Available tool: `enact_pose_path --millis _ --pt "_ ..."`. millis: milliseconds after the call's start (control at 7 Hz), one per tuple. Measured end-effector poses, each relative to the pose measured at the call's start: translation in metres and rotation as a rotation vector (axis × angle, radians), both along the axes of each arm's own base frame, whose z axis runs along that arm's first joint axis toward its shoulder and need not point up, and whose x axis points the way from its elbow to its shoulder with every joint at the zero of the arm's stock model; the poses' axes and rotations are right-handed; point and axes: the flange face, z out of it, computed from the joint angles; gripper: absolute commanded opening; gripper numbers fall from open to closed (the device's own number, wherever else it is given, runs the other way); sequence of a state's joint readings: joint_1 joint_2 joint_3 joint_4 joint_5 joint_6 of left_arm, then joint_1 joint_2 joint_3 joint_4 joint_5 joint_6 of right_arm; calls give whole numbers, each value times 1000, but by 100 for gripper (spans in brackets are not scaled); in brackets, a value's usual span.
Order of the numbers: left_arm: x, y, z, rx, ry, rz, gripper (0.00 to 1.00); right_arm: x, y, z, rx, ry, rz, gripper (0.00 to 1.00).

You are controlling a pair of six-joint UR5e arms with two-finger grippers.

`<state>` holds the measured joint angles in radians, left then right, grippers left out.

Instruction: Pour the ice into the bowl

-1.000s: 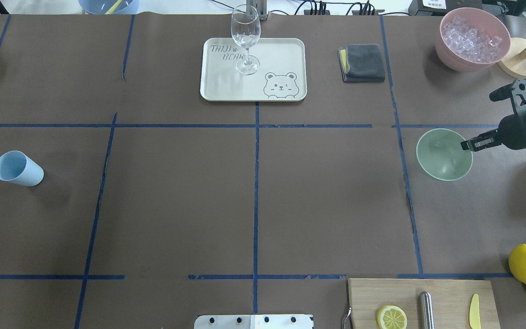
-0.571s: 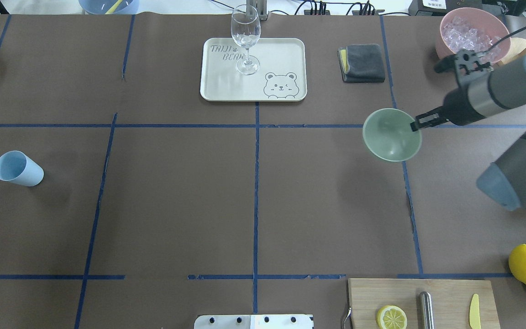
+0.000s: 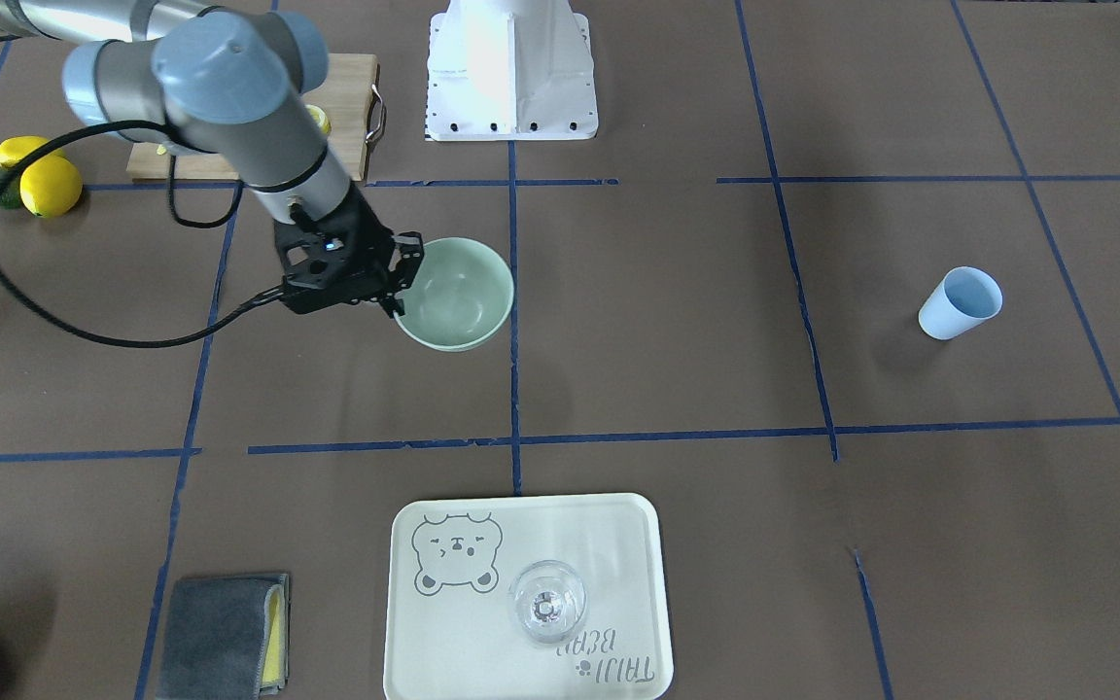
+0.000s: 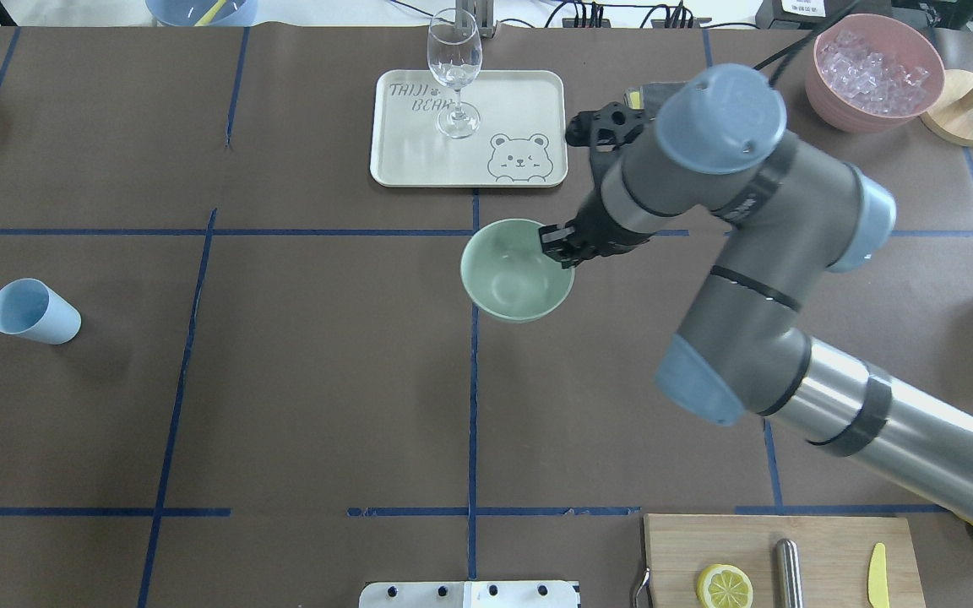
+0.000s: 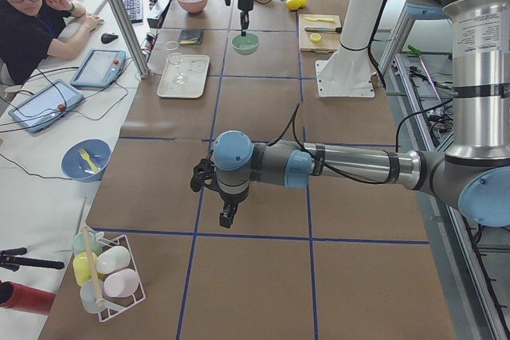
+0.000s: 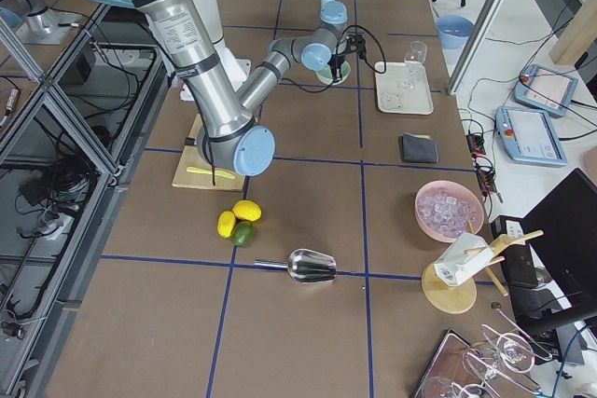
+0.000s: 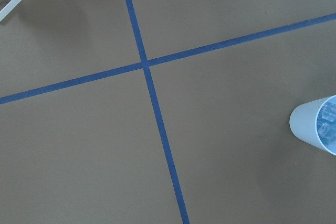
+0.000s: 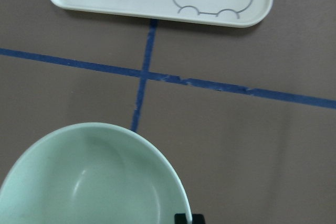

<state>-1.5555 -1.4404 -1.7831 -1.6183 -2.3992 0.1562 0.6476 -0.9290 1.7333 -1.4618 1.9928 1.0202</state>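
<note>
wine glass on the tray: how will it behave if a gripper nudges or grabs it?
Likely tippy: the wine glass carries its wide top on a thin stem over a small foot. Probably fragile, since it looks like clear, thin glass. It may slide on the smooth tray rather than stay put.

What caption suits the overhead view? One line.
Right gripper holds the empty mint bowl by its rim near the tray.

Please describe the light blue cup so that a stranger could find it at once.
On the brown table with blue tape lines, look at the robot's left side, far from the cream tray. The light blue cup sits there alone; unlike the mint-green bowl, it is narrow, tapered and blue.
</note>
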Motion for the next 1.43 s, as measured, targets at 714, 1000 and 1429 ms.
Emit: enact_pose_path --millis 714,1000,1429 --pt "0 0 -2 3 -1 -1 100 -181 14 -81 -74 73 66 48" --pt "0 0 -2 2 -1 -1 100 -195 15 -71 -68 77 74 100" --pt "0 0 -1 1 -1 -1 100 -155 -14 -85 -32 44 118 100"
